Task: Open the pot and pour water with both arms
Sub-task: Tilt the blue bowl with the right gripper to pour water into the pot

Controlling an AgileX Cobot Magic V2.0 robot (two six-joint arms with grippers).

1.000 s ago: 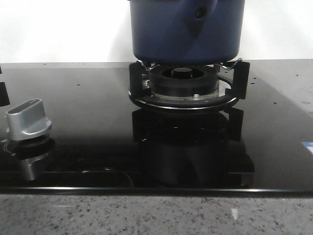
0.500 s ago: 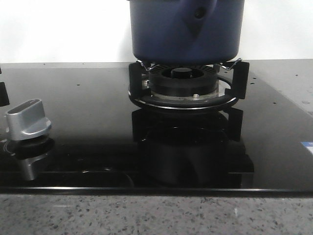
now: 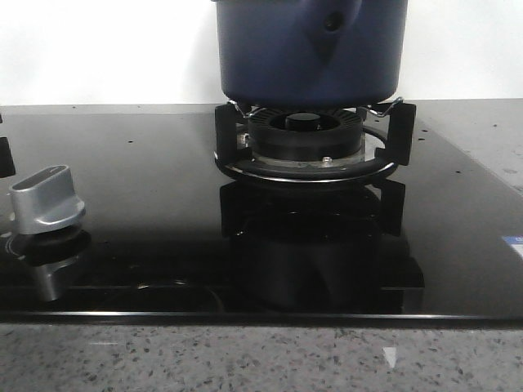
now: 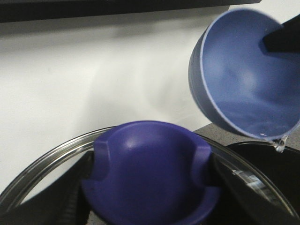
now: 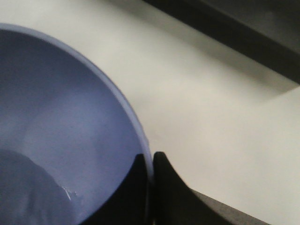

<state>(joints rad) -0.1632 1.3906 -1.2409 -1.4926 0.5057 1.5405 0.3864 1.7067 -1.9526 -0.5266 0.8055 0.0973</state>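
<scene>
dark blue and matte, the pot (image 3: 310, 51) sits on the black pot support (image 3: 315, 155) of the gas burner (image 3: 306, 135), at the back of the glossy black glass hob (image 3: 147, 212). its tapered handle mount with the small hole (image 3: 330, 23) faces the front camera. a silver control knob (image 3: 46, 200) stands near the left edge of the hob, and the speckled bench (image 3: 245, 359) runs along the front.

in the left wrist view, a glass lid (image 4: 42, 166) with a purple-blue knob (image 4: 150, 171) fills the lower part; dark shapes beside the knob seem to be the left fingers, but i cannot tell if they press on it. a light blue bowl (image 4: 243, 75) is held tilted, and water drips from its lowest rim (image 4: 280, 143).

in the right wrist view, the right fingers (image 5: 161, 187) pinch the rim of the same bowl, one inside and one outside. a little water (image 5: 33, 197) lies inside it.
</scene>
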